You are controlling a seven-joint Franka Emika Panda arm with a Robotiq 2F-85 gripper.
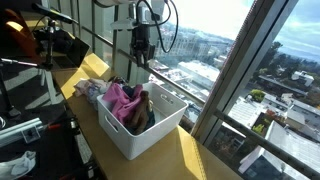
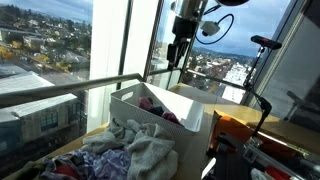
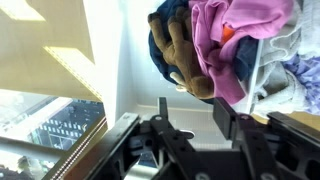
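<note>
My gripper [image 1: 140, 60] hovers over the white bin [image 1: 150, 140], fingers [image 3: 163, 112] apart, holding nothing. Pink cloth [image 1: 122, 102] lies heaped inside the bin. Release stage, I judge: letting go calls for opening the fingers, then moving away.

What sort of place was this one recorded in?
Likely an office or lab high in a tall building: full-height windows look down over city rooftops, stands and cabling crowd the wooden table, and a white bin of clothes sits beneath the gripper.

Bright daylight pours through the windows [image 2: 60, 50], casting hard sun patches on the table [image 1: 190, 152]; wrist view slightly blurred.
</note>
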